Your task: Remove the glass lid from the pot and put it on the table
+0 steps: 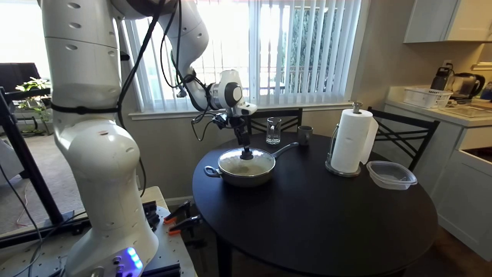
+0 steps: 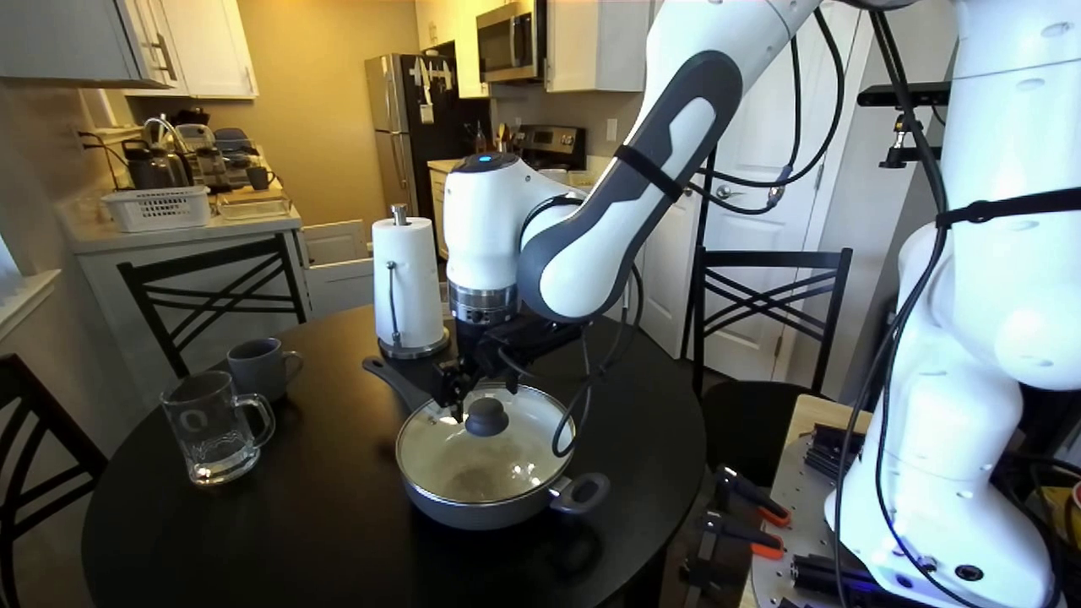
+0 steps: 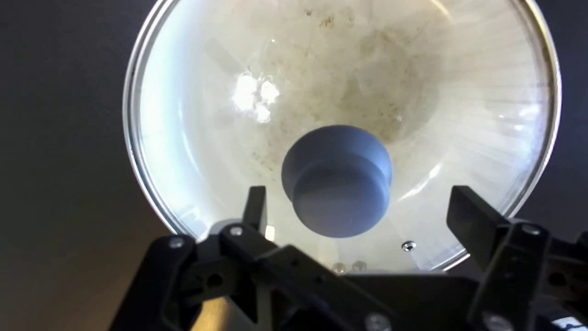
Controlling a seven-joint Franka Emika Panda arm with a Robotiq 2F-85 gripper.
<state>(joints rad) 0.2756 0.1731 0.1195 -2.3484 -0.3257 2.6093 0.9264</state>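
Fingers (image 3: 256, 209): spread wide, we judge, to straddle the knob (image 3: 340, 197).
Glass lid (image 2: 480, 460): ungripped, held up by pot (image 2: 473, 516).

No words, brand names or numbers can be read for certain. In an exterior view, the glass mug (image 2: 213, 432), well apart from the jaws and to their left, bears a pale ring (image 2: 194, 420), perhaps an O or a zero. In the wrist view, a pale patch (image 3: 568, 323) below the right-hand jaw carries dark marks, too unclear to read.
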